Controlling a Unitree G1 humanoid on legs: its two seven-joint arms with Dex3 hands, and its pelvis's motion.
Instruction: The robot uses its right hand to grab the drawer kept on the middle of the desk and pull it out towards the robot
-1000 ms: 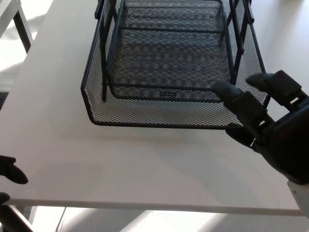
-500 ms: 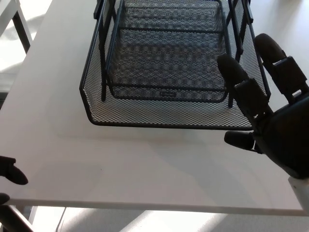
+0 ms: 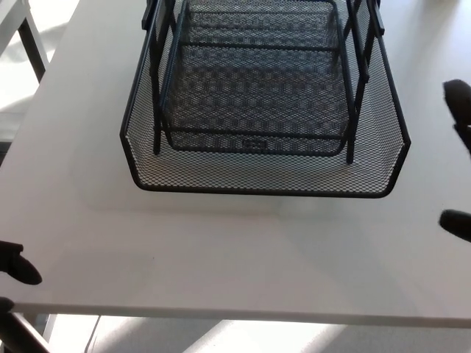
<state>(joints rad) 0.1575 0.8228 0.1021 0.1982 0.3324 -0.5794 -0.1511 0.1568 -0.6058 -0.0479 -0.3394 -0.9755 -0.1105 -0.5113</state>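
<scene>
A black wire-mesh drawer (image 3: 265,180) lies on the middle of the white desk (image 3: 221,250), under the black frame of a tray rack (image 3: 254,140). Its front rim faces me and its front right corner is uncovered. Of my right hand (image 3: 461,110) only a fingertip and the thumb tip (image 3: 456,224) show at the picture's right edge. They are far apart, and neither touches the drawer. A small part of my left hand (image 3: 16,268) shows at the lower left, off the desk's corner.
The desk's front edge (image 3: 235,316) runs along the bottom of the picture, with bright floor below it. The leg of another table (image 3: 31,40) stands at the upper left. Bare desk surface lies between the drawer and the front edge.
My right hand has drawn back to the right, away from the drawer's front right corner, and is nearly out of the picture. The drawer and my left hand have stayed put.
</scene>
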